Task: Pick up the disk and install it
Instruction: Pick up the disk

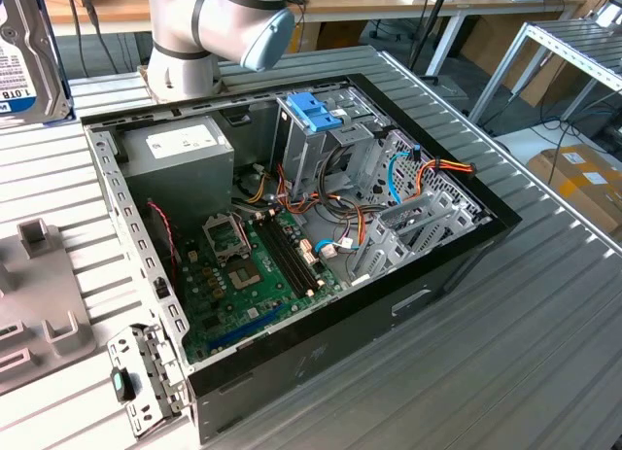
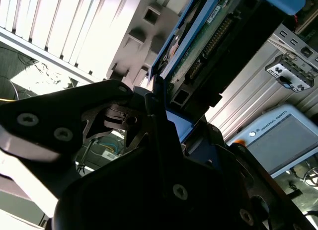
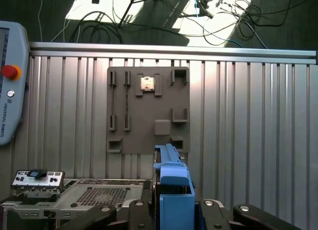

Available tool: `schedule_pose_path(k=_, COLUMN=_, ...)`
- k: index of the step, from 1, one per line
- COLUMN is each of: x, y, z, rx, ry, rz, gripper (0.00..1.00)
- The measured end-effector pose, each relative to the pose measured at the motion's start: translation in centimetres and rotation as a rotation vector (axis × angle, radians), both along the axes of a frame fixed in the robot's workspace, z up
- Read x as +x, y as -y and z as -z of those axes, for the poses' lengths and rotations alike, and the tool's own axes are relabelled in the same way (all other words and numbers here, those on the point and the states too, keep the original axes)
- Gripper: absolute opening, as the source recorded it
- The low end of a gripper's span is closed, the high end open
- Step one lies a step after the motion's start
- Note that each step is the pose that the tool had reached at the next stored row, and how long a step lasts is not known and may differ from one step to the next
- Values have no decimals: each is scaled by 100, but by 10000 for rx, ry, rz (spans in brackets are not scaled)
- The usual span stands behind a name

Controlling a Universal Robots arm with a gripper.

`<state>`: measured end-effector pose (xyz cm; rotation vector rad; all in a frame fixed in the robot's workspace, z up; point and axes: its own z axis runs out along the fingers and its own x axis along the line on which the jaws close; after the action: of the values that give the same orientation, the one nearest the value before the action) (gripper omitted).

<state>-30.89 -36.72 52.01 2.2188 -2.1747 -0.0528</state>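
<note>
The disk (image 1: 24, 66) hangs at the exterior view's upper left, off to the left of the open computer case (image 1: 457, 246), with its white label showing. In both wrist views my gripper (image 3: 171, 212) is shut on it. The first wrist view shows the disk (image 3: 171, 183) edge-on, its blue carrier rail standing up between the dark fingers (image 3: 117, 215). The second wrist view shows the disk (image 2: 198, 46) with its green circuit board, blue rail and connector, reaching away from the gripper (image 2: 159, 108).
Inside the case stand a drive cage with a light-blue latch (image 1: 316, 115), a grey power-supply box (image 1: 180, 149), a motherboard (image 1: 253, 265) and loose cables. A grey fixture plate (image 3: 148, 111) lies on the ribbed table. A teach pendant (image 3: 10, 91) rests nearby. The arm's base (image 1: 194, 42) stands behind the case.
</note>
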Motion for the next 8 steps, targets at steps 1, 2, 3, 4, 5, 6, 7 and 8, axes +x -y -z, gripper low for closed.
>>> schedule_pose_path(k=1, x=1, y=6, z=0, rx=0, ry=0, rz=0, gripper=37)
schedule_pose_path(k=2, x=2, y=11, z=0, rx=0, ry=0, rz=0, gripper=37)
schedule_pose_path(k=3, x=3, y=19, z=1, rx=1, ry=0, rz=0, gripper=37)
schedule_pose_path(k=4, x=4, y=23, z=1, rx=1, ry=1, rz=0, gripper=37)
schedule_pose_path(k=5, x=5, y=28, z=1, rx=1, ry=0, rz=0, gripper=37)
schedule_pose_path(k=6, x=6, y=34, z=1, rx=0, ry=0, rz=0, gripper=37)
schedule_pose_path(k=7, x=7, y=38, z=1, rx=0, ry=0, rz=-1, gripper=37)
schedule_pose_path(k=8, x=8, y=42, z=1, rx=0, ry=-1, rz=0, gripper=37)
